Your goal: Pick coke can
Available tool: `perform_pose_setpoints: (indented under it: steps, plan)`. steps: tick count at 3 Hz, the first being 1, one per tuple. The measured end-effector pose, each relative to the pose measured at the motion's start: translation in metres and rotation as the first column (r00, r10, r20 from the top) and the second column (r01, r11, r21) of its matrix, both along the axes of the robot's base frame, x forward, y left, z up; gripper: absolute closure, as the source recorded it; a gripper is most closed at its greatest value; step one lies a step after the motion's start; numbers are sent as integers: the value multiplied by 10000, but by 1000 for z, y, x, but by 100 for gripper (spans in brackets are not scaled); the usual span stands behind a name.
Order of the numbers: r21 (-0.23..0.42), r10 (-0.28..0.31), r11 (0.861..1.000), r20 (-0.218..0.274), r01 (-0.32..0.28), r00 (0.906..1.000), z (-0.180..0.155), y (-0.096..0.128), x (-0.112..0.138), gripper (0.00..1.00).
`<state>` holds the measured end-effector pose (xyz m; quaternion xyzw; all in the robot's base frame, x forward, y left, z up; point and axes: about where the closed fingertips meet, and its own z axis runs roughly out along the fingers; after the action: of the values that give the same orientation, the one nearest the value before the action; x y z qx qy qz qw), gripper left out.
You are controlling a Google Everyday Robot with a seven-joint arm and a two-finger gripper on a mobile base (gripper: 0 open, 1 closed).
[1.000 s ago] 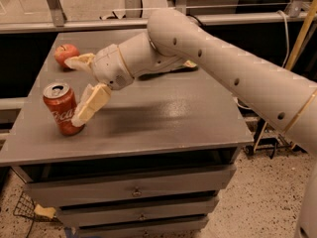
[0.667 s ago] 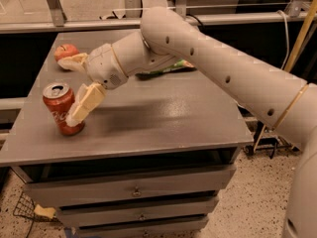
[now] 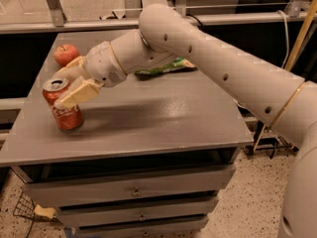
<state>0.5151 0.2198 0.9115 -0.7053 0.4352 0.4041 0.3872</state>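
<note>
The red coke can stands upright near the front left corner of the grey table, silver top showing. My gripper has come in from the right at the height of the can's upper part. Its fingers are closing on either side of the can: one cream finger lies across the can's front, the other runs behind it. The can rests on the table.
A red apple sits at the back left, just behind the gripper. A green snack bag lies at the back middle, partly under my arm. Drawers are below the tabletop. The table's left and front edges are close to the can.
My gripper has moved left and now straddles the can's top, where before it was beside the can's right side. The can has shifted slightly; the apple has not moved.
</note>
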Motion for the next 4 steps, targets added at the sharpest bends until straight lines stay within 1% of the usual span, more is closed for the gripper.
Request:
perform_pose_setpoints:
  steps: [1,2,3,4]
  plan:
    - [-120,-207,9997,-161,205,9997,3,-4,2,79]
    - [-74,-375,9993,-211,374,9991,10,-11,4,99]
    - [-27,-810,9967,257,811,9964,35,-32,16,100]
    - [156,-1071,9942,777,1062,9912,65,-50,26,100]
